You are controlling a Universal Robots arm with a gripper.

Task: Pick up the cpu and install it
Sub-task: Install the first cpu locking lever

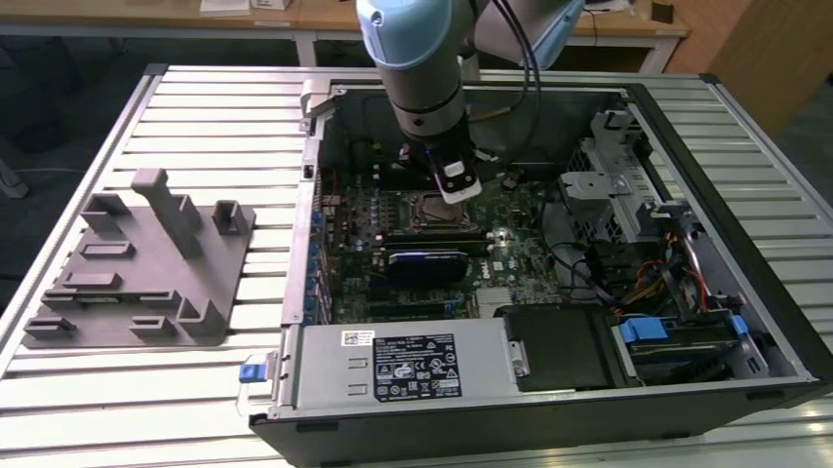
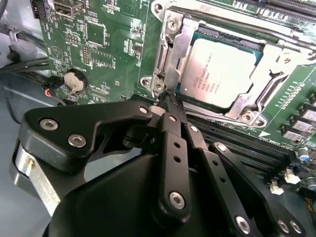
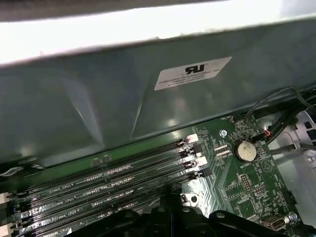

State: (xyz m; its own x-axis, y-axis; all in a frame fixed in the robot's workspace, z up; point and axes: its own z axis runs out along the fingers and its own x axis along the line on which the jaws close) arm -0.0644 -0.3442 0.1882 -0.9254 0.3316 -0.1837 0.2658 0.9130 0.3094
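The cpu (image 2: 219,69), a silvery-grey square chip, lies in the motherboard socket with the metal retaining frame (image 2: 173,44) lying over its edges. In the exterior view the cpu (image 1: 431,207) shows as a grey square inside the dark socket in the open computer case. My gripper (image 2: 169,98) is shut with nothing between its fingertips. Its tips are right at the frame's corner beside the cpu; whether they touch it I cannot tell. In the exterior view the gripper (image 1: 456,187) hangs just above the socket, toward the exterior view's right.
Several memory slots (image 3: 113,177) run beside the socket, next to the grey case wall (image 3: 98,108). A coin battery (image 2: 74,80) and cables sit near the board's edge. The power supply (image 1: 404,366), drive cage (image 1: 625,190) and a grey fixture (image 1: 143,263) surround the work area.
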